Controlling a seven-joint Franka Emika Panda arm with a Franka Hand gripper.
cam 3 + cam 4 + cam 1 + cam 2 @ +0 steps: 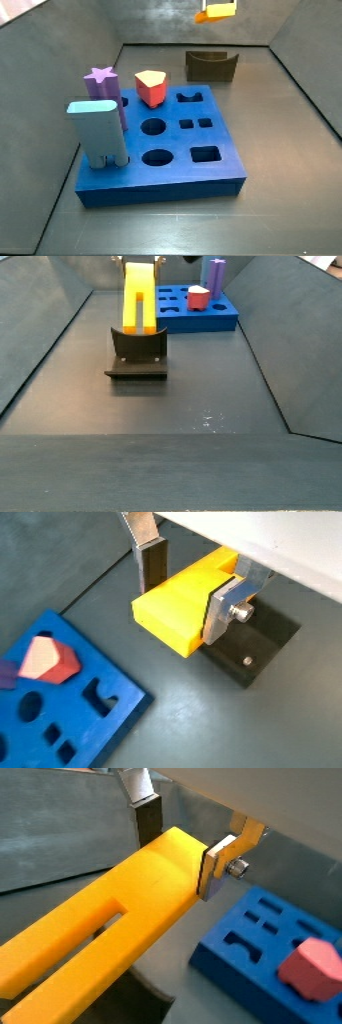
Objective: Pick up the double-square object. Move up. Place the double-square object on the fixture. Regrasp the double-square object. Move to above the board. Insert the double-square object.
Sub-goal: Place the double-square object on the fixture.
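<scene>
Dark grey floor, gripper above fixture, fingers clamped on double-square object, prongs sideways

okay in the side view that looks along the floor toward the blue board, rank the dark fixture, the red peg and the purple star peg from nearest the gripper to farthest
1. Dark L-shaped fixture: directly below the gripper, which holds the yellow-orange double-square block.
2. Red rounded-triangle peg: on the blue board, beyond.
3. Purple star-topped peg: the board's far side.

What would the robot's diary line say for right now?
gripper: shut on tall yellow-orange double-square block | block: above dark notched fixture, prongs sideways | blue holed board: double-square slot unfilled
</scene>
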